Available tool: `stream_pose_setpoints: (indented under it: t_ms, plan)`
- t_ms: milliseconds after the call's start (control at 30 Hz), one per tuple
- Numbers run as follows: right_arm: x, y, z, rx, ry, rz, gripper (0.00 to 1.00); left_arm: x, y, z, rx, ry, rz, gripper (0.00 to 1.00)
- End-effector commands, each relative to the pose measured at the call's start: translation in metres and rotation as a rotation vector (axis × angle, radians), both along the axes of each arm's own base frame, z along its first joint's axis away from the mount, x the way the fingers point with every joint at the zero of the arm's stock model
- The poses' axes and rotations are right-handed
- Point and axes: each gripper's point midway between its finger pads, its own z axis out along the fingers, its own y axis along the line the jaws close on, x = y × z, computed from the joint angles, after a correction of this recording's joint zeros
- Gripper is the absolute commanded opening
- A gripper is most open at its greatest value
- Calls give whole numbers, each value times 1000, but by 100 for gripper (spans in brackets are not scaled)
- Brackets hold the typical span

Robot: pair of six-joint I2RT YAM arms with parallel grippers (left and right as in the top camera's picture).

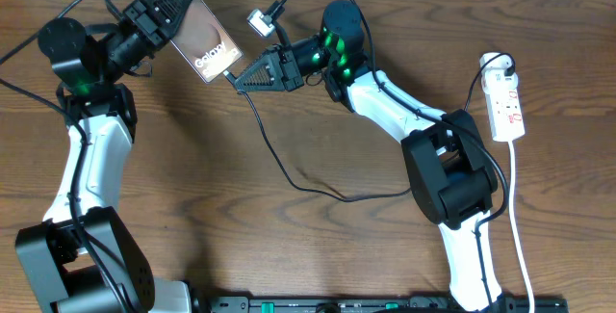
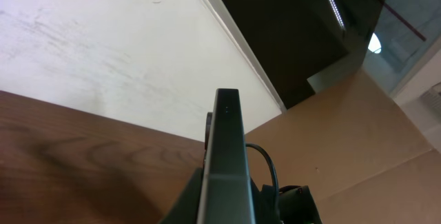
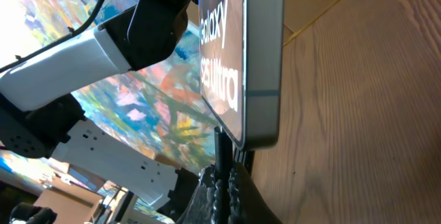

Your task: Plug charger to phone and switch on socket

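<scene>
Right tool (image 1: pixel 239 75) is clamped shut on the plug end of the charger (image 3: pixel 221 148), nose pointed left at the bottom edge of the phone (image 1: pixel 202 39). Over on the other side, the left tool (image 1: pixel 166 10) is closed on the phone's far end, holding it at a slant over the far left of the worktop (image 1: pixel 192 207), front screen and white "Galaxy" lettering facing up. From the right wrist view the plug's black stem meets that bottom edge, though whether the tip is fully seated in the port is hard to call from here. The thin black cable drops away from the plug and loops across the wood toward the right. The socket (image 1: pixel 507 106) lies well apart at the right edge, white cord trailing toward the near side.
</scene>
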Motion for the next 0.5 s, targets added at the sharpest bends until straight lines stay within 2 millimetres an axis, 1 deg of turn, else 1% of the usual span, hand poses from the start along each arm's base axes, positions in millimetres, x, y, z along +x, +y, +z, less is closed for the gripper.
stream_pose_setpoints:
  t_ms: [0, 467]
  plan:
    - [11, 1, -2, 5, 9, -53, 1, -8, -10, 13, 12, -36, -40, 7]
    - [13, 1, -2, 6, 8, -59, 1, -7, -9, 14, 11, -37, -33, 7]
